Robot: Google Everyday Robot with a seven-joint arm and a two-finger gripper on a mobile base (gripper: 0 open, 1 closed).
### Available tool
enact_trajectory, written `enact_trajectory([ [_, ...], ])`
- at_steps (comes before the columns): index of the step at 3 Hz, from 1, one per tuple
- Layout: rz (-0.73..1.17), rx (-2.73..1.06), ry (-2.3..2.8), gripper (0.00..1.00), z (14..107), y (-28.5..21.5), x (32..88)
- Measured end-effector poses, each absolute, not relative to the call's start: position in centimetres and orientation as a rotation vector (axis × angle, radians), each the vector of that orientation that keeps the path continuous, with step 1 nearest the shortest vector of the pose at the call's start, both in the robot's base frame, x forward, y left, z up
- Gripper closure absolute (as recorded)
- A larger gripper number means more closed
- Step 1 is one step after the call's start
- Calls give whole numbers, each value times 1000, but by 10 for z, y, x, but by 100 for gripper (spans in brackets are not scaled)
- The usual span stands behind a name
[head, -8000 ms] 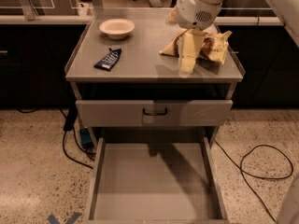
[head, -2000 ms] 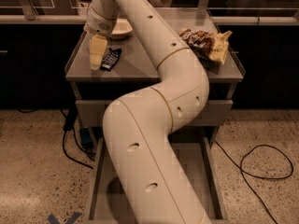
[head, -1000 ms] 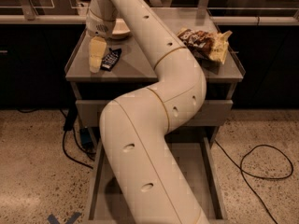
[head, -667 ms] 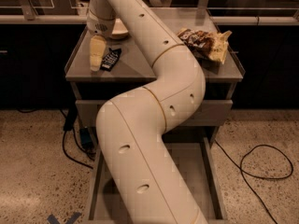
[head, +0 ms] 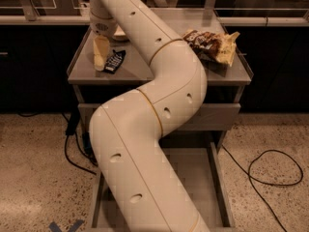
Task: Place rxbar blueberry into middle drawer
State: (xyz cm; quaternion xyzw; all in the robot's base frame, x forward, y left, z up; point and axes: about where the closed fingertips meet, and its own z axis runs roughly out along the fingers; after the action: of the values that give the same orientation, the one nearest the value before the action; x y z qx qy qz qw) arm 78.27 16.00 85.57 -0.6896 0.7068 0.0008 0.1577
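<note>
The rxbar blueberry [head: 115, 61], a dark navy bar with white lettering, lies flat on the grey cabinet top [head: 81, 70] near its left front. My gripper [head: 101, 53] hangs down just left of the bar, close beside it and low over the top. My white arm sweeps from the bottom of the view up across the cabinet and hides much of it. An open drawer [head: 220, 182] stands pulled out low in the cabinet, its floor mostly hidden by my arm.
A brown-and-yellow chip bag [head: 212, 45] lies at the right of the cabinet top. An off-white bowl [head: 119, 34] peeks out behind my arm. A closed drawer front [head: 221, 116] sits above the open drawer. A black cable [head: 270, 170] loops on the floor at right.
Eight seconds ago my gripper was over the chip bag at the right; it now sits at the left beside the bar. Over the last second it has barely moved.
</note>
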Motion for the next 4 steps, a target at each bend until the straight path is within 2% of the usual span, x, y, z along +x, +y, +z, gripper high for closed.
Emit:
enact_trajectory([
  [4,50,-1901,2173,0,807,147,792],
])
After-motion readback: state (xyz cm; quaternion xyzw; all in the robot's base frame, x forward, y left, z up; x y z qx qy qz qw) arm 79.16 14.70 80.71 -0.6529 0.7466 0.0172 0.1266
